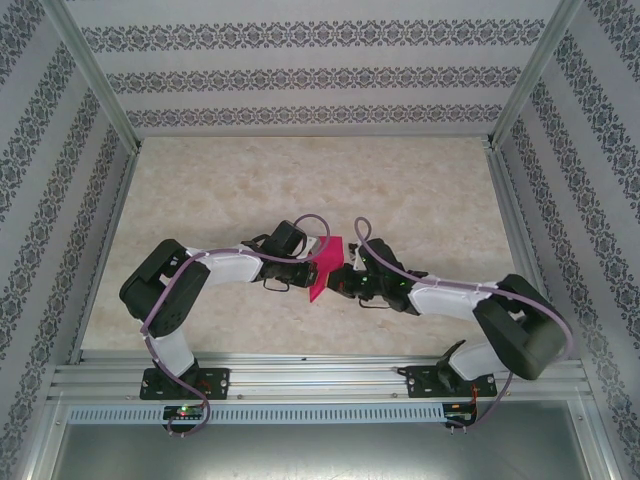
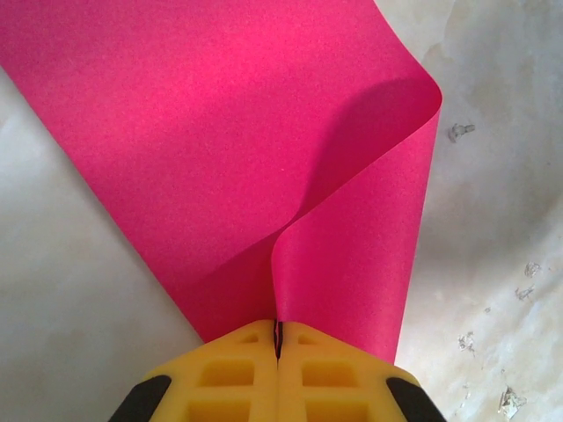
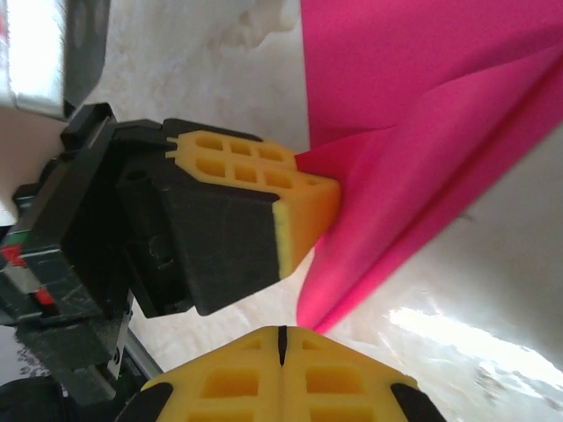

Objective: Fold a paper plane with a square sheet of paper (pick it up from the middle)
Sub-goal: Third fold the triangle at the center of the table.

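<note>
Left claw (image 2: 278,330) pinched shut on the thin magenta-pink square sheet of paper (image 2: 220,132); right claw (image 3: 281,338) shut just short of it.

The left claw's yellow fingers meet on a bend of the sheet, which fans forward from the tips, lifted off the pale marbled tabletop (image 2: 493,264), with a loose curl to the claw's right. The right claw's jaws are closed. The sheet's near corner sits just ahead of its tips, apparently not caught between them, and the rest rises ahead and to its right. Seen from above, the sheet's long axis runs crosswise between the two claws. The left is the nearer, being in contact. Both arms are bent at the elbow, forearms reaching inward, claws almost tip to tip.
</note>
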`<control>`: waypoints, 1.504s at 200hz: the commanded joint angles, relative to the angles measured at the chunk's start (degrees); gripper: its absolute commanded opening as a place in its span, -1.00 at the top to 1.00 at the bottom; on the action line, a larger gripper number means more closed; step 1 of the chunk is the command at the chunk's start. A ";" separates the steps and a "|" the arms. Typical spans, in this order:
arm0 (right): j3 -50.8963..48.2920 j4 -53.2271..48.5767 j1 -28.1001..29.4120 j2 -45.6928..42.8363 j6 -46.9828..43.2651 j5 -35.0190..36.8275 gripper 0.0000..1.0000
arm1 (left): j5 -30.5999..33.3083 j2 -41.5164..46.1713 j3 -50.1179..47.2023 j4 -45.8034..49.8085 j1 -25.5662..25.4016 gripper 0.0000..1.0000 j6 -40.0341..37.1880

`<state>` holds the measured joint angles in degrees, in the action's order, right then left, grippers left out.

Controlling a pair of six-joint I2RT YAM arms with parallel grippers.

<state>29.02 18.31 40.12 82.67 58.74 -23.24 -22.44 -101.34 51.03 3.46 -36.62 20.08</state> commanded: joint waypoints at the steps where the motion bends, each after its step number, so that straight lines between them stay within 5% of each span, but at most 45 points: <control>1: 1.57 8.23 2.18 5.68 4.31 0.22 1.00 | 0.94 -2.31 -1.01 1.33 0.85 0.96 1.11; 44: 1.57 16.92 4.29 13.13 8.59 -1.14 1.00 | 1.58 -2.20 -1.38 2.13 0.99 0.96 0.55; 131: 0.74 15.88 4.99 15.35 9.54 -0.41 1.00 | 1.61 -2.47 -1.47 2.47 1.01 0.96 0.03; 201: -0.31 6.93 5.93 5.52 6.12 3.34 0.99 | -1.21 -3.12 -0.94 1.92 1.03 0.95 -0.61; 301: 2.01 7.71 6.31 12.12 6.73 2.46 0.99 | -1.88 -4.02 0.04 3.00 1.03 0.95 -1.46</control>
<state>30.57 26.52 46.65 93.47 66.06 -21.82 -24.67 -102.35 51.44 2.48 -35.97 19.92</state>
